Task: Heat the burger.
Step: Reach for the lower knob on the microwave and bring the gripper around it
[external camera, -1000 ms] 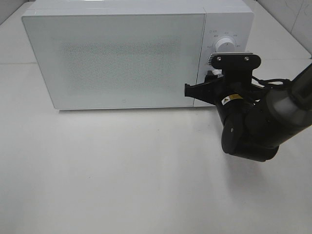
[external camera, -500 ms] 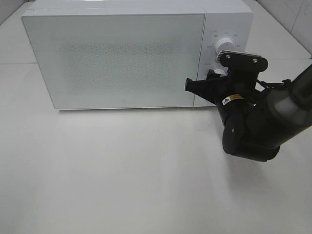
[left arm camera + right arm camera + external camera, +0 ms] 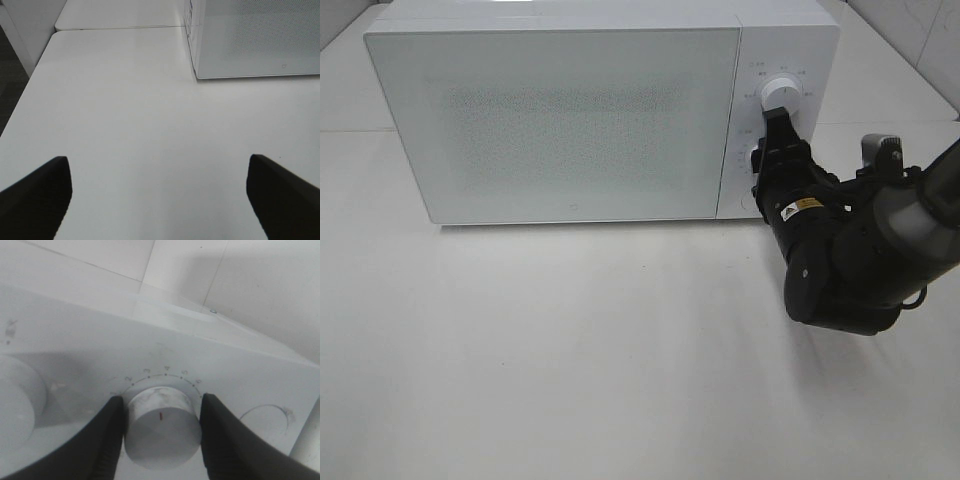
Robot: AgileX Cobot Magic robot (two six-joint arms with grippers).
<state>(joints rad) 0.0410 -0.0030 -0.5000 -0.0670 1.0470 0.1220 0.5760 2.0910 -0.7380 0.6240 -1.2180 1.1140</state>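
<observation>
White plastic fills most of the scene: a microwave stands at the far side of the table with its frosted door shut. The burger cannot be seen in any view. I judge that it sits inside behind that door, though nothing here proves it. On the panel at the microwave's right end, the upper knob is free. The right claw is clenched on the lower knob, one finger pressed to each side of it, with the arm reaching in from the near right. The wrist view shows a short red mark on the knob's face and a numbered scale arcing round it on the panel. The left claw is released, its fingers wide apart and holding nothing, and it hangs over the table to the left of the microwave, outside the overhead view. The step in hand looks like setting the timer, so loading seems done and only starting the heat is left. The next move calls for a wrist roll about the knob's own axis, with a steady squeeze so the smooth round knob does not slip between the fingers. The turn should stop once the mark reaches a sensible number, then the claw lets go — no pull on the panel.
</observation>
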